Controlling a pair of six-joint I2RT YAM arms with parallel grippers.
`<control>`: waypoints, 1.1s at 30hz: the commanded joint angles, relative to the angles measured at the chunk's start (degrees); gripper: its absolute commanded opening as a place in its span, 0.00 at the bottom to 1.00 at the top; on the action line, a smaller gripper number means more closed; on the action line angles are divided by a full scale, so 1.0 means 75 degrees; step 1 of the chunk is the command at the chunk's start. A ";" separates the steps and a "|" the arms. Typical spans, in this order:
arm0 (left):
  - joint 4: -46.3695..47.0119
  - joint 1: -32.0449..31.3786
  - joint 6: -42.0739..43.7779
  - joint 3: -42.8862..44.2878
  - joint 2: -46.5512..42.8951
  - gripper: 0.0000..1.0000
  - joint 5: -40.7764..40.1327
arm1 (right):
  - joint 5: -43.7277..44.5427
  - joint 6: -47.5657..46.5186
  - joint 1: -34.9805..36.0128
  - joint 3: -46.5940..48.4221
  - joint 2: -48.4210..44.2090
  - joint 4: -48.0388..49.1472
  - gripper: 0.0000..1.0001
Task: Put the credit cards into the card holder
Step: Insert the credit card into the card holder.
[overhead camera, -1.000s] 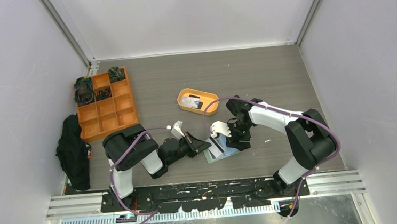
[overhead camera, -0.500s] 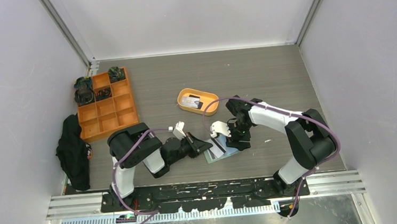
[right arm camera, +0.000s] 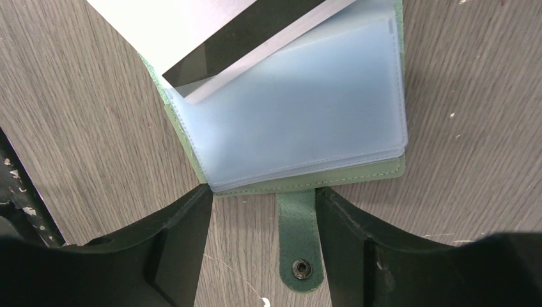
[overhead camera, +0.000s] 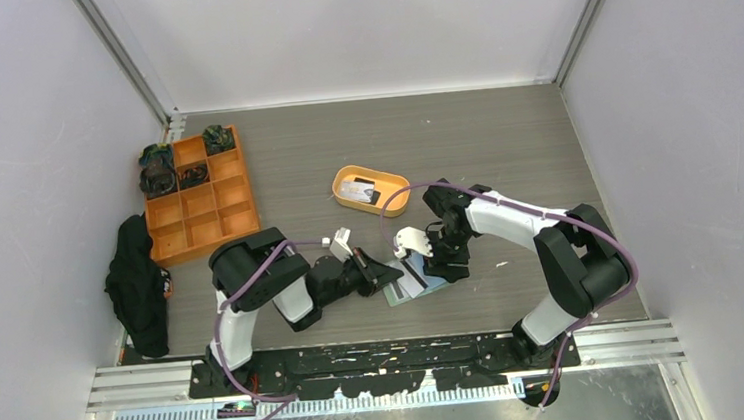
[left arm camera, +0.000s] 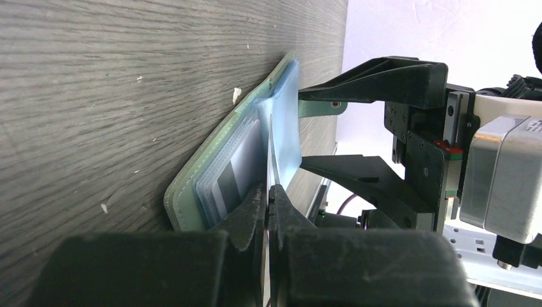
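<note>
The sage-green card holder (overhead camera: 420,283) lies open on the table between the two grippers, its clear sleeves up (right arm camera: 300,121). My left gripper (overhead camera: 389,273) is shut on a white credit card with a black stripe (right arm camera: 211,25). In the left wrist view the card shows edge-on (left arm camera: 269,150), its far end over the holder's sleeves (left arm camera: 220,179). My right gripper (right arm camera: 263,204) is open and empty, with one finger on each side of the holder's snap tab (right arm camera: 299,246). More credit cards (overhead camera: 357,188) lie in the orange oval tray.
The orange oval tray (overhead camera: 394,201) stands just behind the holder. An orange grid organiser (overhead camera: 210,211) with dark items in its far cells sits at the left. A black cloth (overhead camera: 136,284) lies at the table's left edge.
My left gripper has moved slightly right with the card, which was already over the open holder. The right gripper has stayed in place.
</note>
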 commanded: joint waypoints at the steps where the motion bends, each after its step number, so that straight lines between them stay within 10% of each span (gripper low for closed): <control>1: 0.0278 -0.0038 -0.0063 0.0114 0.0110 0.00 0.0145 | -0.0114 0.0056 0.0072 0.0204 -0.0016 -0.0097 0.65; 33: -0.0724 0.0327 -0.0548 0.0734 0.0401 0.00 0.1174 | -0.0114 -0.0004 0.0124 0.0207 -0.0070 -0.0151 0.64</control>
